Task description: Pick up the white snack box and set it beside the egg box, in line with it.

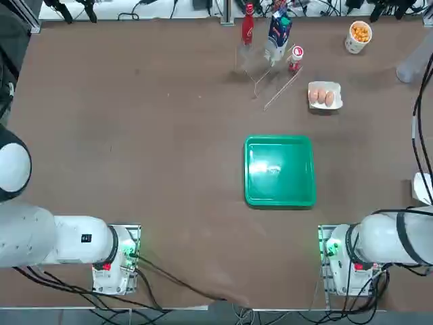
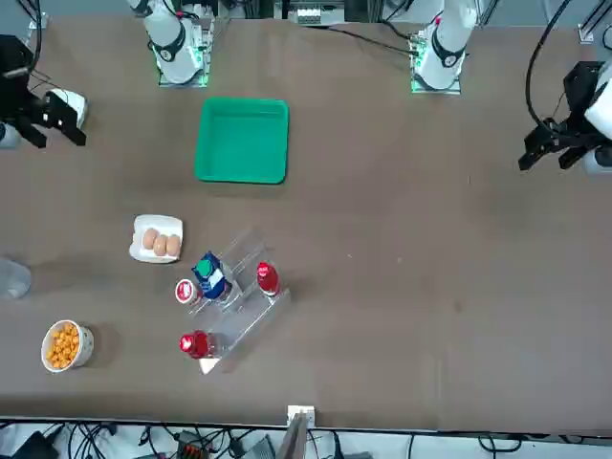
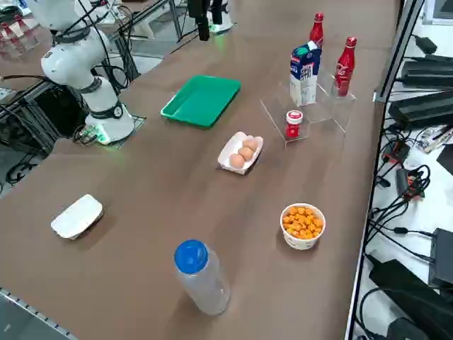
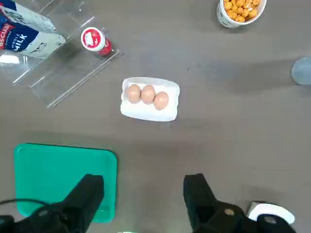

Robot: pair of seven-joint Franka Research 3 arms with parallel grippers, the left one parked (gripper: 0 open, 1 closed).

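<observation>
Brown tabletop seen from four cameras, with cables and equipment around its edges. The right gripper (image 4: 143, 196) hangs high over the table's right side with its fingers spread wide and nothing between them. The height gives its wrist camera a view of both task things before any descent.

The snack box (image 3: 76, 216) lies flat on the table near the robot's right-hand edge, well apart from everything else. In the wrist view only one rounded corner shows, just beside one finger (image 4: 197, 194), and the gripper is well to one side of it. The box has not been grasped.

The egg box (image 1: 325, 95) sits farther out, beyond the green tray (image 1: 280, 170). It holds three brown eggs in a row. Beyond it stand a clear stand (image 1: 270, 68) with a milk carton (image 3: 304, 71) and red bottles, a cup (image 1: 359, 35) of orange snacks, and a blue-capped bottle (image 3: 200, 276).

Orientation:
- **Egg box:** its long axis, marked by the row of eggs, runs across the table from the robot's left to its right.
- **Snack box:** in the right side view its long axis lies about parallel to that line. The exact angle cannot be read, since the overhead camera cuts the box off at its edge.

Judgement: setting the two in line will call for a carry with little or no turn of the wrist. Bare table shows all around the egg box, which leaves room for the placement.
</observation>
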